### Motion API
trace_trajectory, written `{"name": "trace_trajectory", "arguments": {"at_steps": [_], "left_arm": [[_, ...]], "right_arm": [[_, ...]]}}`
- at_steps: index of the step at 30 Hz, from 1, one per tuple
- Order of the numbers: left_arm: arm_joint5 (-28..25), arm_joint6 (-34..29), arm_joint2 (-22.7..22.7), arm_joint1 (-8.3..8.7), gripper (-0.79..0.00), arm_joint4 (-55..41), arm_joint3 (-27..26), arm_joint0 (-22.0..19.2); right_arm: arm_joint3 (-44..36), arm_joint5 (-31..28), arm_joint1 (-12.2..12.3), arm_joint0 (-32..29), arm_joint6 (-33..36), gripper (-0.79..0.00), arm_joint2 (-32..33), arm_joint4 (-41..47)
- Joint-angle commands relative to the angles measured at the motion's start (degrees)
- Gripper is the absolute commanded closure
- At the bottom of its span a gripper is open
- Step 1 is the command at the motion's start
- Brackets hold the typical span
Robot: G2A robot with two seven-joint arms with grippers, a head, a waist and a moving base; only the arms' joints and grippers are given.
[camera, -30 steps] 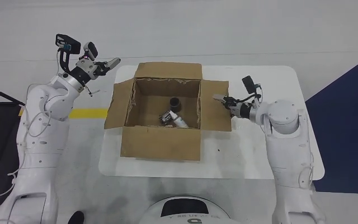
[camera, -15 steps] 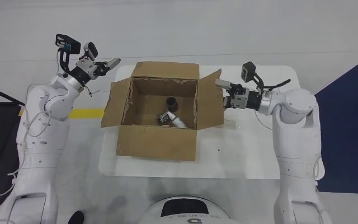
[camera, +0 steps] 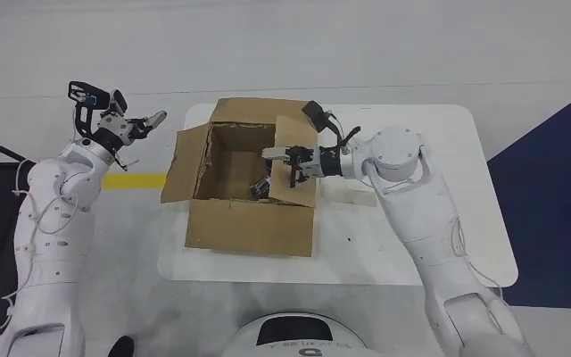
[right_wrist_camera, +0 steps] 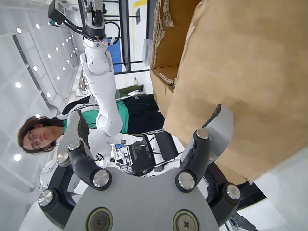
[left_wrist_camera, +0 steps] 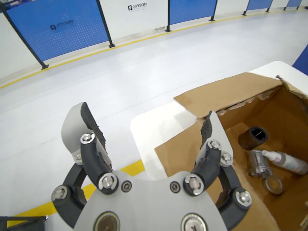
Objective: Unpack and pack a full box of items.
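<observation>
An open cardboard box (camera: pixel 250 228) stands on the white table (camera: pixel 428 232). Its right flap (camera: pixel 299 147) is folded in over the opening, and my right gripper (camera: pixel 278 161) hovers open above the box, right at that flap's edge. In the right wrist view the flap (right_wrist_camera: pixel 240 73) rests against one finger of the open right gripper (right_wrist_camera: pixel 149 114). My left gripper (camera: pixel 143 120) is open and holds nothing, up beyond the table's far-left corner. The left wrist view shows that gripper (left_wrist_camera: pixel 146 114), and in the box a black cylinder (left_wrist_camera: pixel 252 137), a white bottle (left_wrist_camera: pixel 284 162), a metal part (left_wrist_camera: pixel 258 163) and a round lid (left_wrist_camera: pixel 273 185).
The box's left flap (camera: pixel 178 165) and back flap (camera: pixel 254 109) stick outward. Bare tabletop lies to the right of the box. A yellow floor line (camera: pixel 134 179) runs off the table's left side.
My right arm swung left across the table and carried the right flap from lying flat outward to up and over the opening. The box slid slightly left. The left gripper drew back to the left.
</observation>
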Motion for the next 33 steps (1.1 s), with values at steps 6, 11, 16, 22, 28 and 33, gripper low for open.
{"name": "trace_trajectory", "arguments": {"at_steps": [6,11,16,22,28,33], "left_arm": [[0.0,2.8,-2.7,0.71,-0.785,3.7,4.4,5.6],[0.2,3.9,-1.6,0.63,-0.785,5.1,7.2,7.3],[-0.3,3.4,1.3,0.18,-0.785,5.3,9.4,6.8],[1.5,3.4,5.1,-0.34,-0.785,9.2,11.7,4.9],[1.3,3.5,6.4,-0.56,-0.785,9.3,14.9,3.1],[1.0,4.2,7.0,-0.62,-0.785,9.6,17.2,1.9]], "right_arm": [[2.3,0.6,-0.3,3.3,-1.4,-0.785,-4.3,-0.6],[3.6,0.9,-0.6,5.4,-2.1,-0.785,-6.8,-0.2],[5.3,1.5,-0.8,7.2,-3.3,-0.785,-9.2,-0.6],[7.8,3.0,-1.2,9.2,-6.3,-0.785,-11.5,-1.9],[8.6,6.4,-1.3,10.4,-10.5,-0.785,-13.2,-5.2],[10.1,9.5,-1.5,11.4,-12.7,-0.785,-15.0,-7.9]]}}
